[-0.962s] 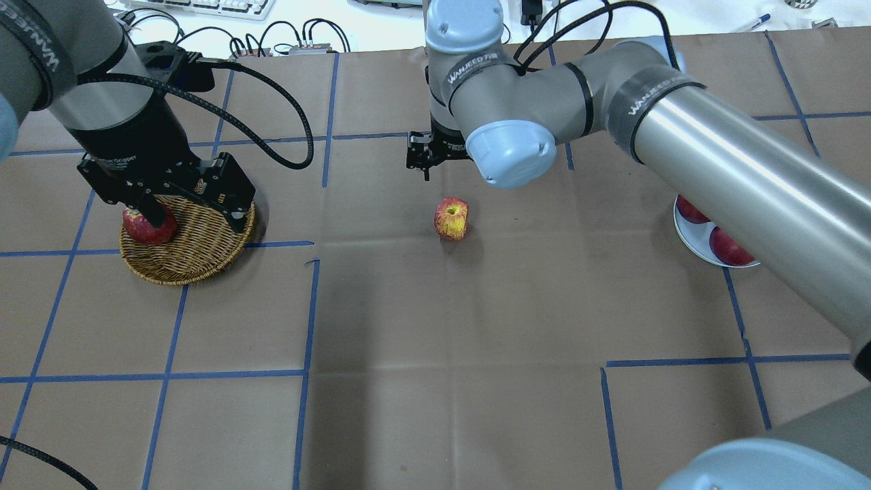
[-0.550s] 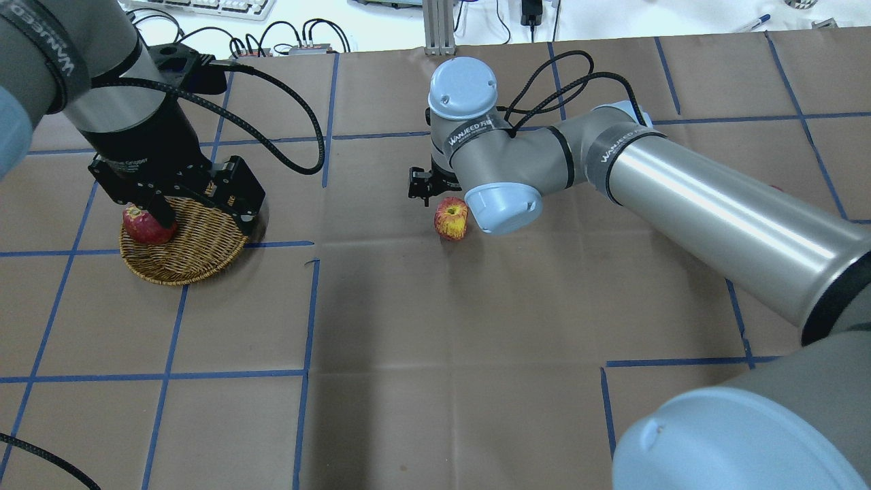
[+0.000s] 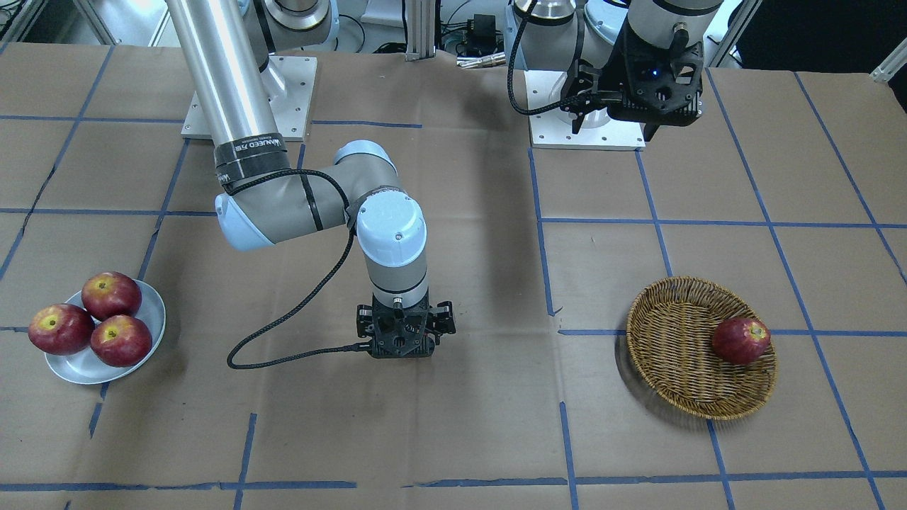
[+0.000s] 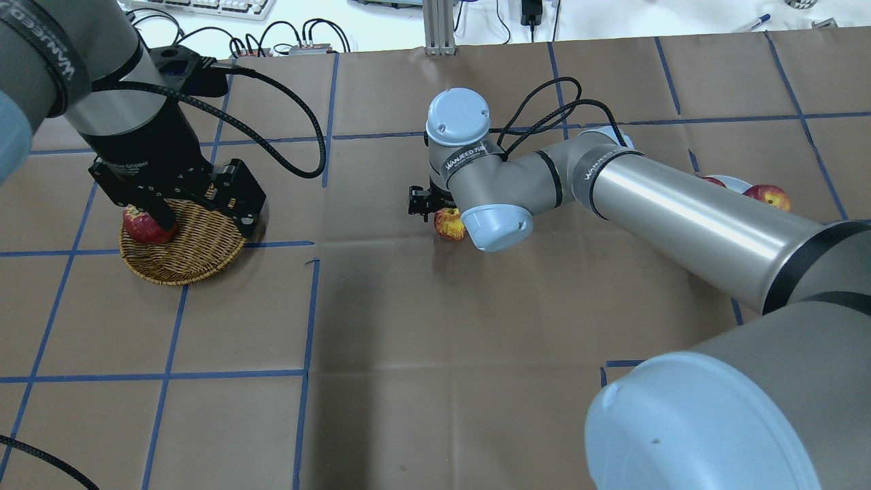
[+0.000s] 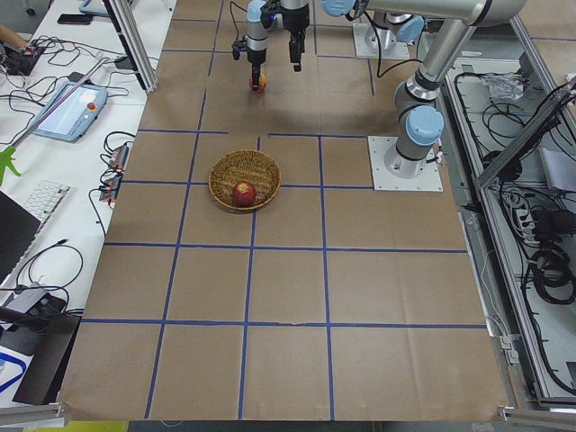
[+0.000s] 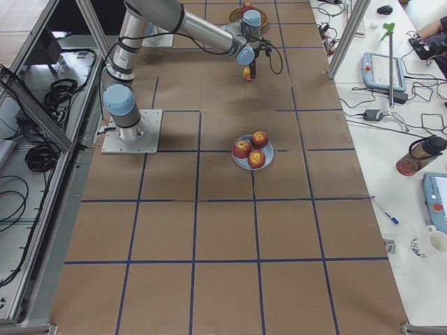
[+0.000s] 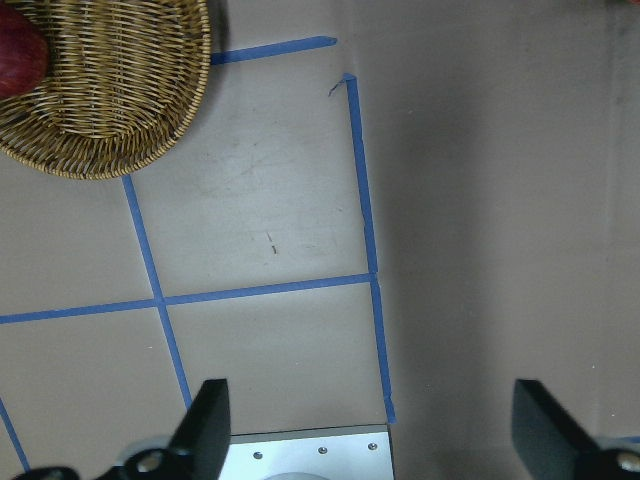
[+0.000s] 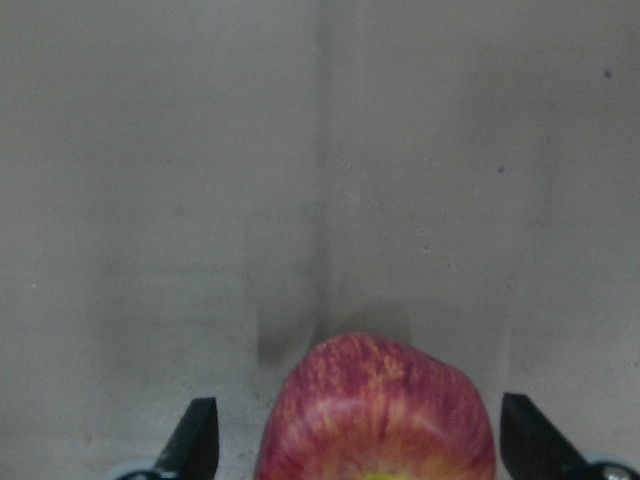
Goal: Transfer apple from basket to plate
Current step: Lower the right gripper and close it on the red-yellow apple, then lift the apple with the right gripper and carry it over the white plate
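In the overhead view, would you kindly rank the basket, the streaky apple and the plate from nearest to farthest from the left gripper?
From the left gripper:
1. Basket, directly under it in this view, at the left.
2. Streaky apple, mid-table.
3. Plate, far right, mostly hidden.

The apple (image 4: 448, 223), pinkish-red with pale streaks and yellow at its stem end, sat on the table near the middle, well apart from both basket and plate. It lay between the spread fingers of the right gripper (image 8: 358, 445), with a gap on either side, and was partly hidden under the wrist in the overhead view. The basket (image 3: 698, 405), a round, shallow, golden-brown wicker bowl, stood upright on the left side of the table, holding 1 darker red apple (image 3: 740, 340) against its wall. The plate (image 3: 79, 371), small, round and pale grey-white, lay flat on the right side, carrying 3 dark red apples (image 3: 110, 295) crowded together.
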Controlling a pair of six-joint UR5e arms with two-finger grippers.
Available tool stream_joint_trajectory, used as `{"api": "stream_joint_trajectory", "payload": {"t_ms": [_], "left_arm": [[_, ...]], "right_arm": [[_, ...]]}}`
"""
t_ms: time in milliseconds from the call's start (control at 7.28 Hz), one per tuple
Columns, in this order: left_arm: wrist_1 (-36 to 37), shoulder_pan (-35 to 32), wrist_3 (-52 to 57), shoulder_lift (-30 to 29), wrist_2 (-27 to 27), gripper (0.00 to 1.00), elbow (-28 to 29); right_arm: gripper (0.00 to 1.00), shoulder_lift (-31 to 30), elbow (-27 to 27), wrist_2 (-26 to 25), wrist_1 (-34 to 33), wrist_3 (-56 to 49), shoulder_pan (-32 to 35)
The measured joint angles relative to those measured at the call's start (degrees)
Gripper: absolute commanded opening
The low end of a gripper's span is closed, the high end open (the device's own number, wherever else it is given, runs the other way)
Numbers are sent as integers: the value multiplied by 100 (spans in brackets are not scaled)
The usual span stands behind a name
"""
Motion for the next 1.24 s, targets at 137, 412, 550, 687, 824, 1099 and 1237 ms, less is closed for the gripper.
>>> {"api": "stream_joint_trajectory", "payload": {"t_ms": [137, 412, 550, 687, 824, 1099, 1237], "left_arm": [[-3, 0, 1, 18, 1, 99, -1], [-14, 0, 0, 44, 1, 99, -2], [-13, 0, -7, 35, 1, 99, -2], [-7, 0, -12, 14, -1, 99, 2], [-5, 0, -14, 7, -4, 99, 5], [-12, 0, -16, 23, -7, 99, 1], [-16, 0, -16, 27, -7, 99, -1]], "right_arm": [[59, 29, -5, -11, -40, 7, 5], [39, 31, -1, -41, -56, 13, 4], [39, 20, 4, -48, -39, 10, 3], [39, -23, -14, -50, -19, 10, 0], [39, -131, -59, -46, 42, 11, -16], [39, -649, -332, -15, 757, -18, -162], [39, -967, -511, -3, 1305, -118, -337]]}}
